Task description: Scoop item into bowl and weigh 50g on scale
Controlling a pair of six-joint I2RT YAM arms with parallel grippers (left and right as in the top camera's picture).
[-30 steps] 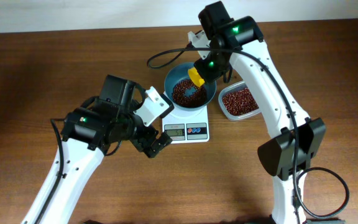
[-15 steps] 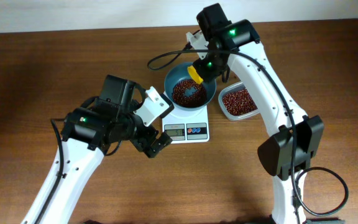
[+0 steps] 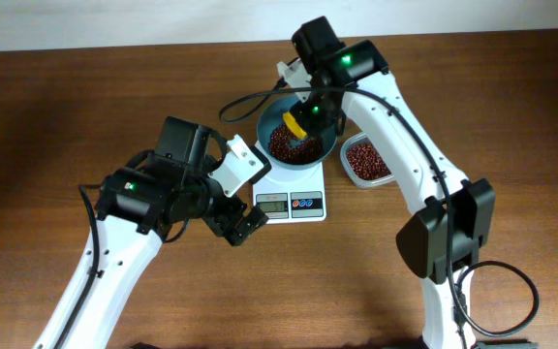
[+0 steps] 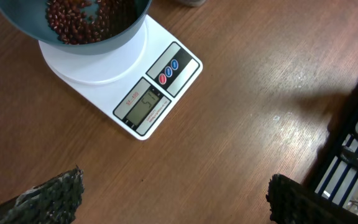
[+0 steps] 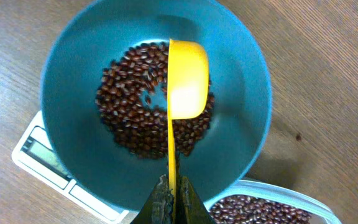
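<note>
The teal bowl [image 3: 329, 147] stands on the white scale [image 3: 289, 205] and holds a heap of red-brown beans [image 3: 281, 145]. My right gripper [image 3: 310, 107] is shut on the thin handle of a yellow scoop [image 3: 294, 124], whose cup hangs over the beans. In the right wrist view the scoop [image 5: 187, 78] is above the beans [image 5: 129, 118] inside the bowl [image 5: 61, 124], and the right gripper [image 5: 173, 194] pinches the handle edge-on. My left gripper [image 3: 245, 228] is open and empty over bare wood in front of the scale [image 4: 148, 102]; the left gripper [image 4: 173, 193] has widely spread fingers.
A clear plastic container [image 3: 364, 161] of more beans sits right of the bowl, partly under the right arm; its rim [image 5: 260, 186] shows in the right wrist view. A black cable [image 3: 245, 97] loops left of the bowl. The right arm's base [image 3: 385, 346] stands at the front right.
My right gripper has carried the yellow scoop leftward, further over the bowl's beans. The left arm has stayed put.
</note>
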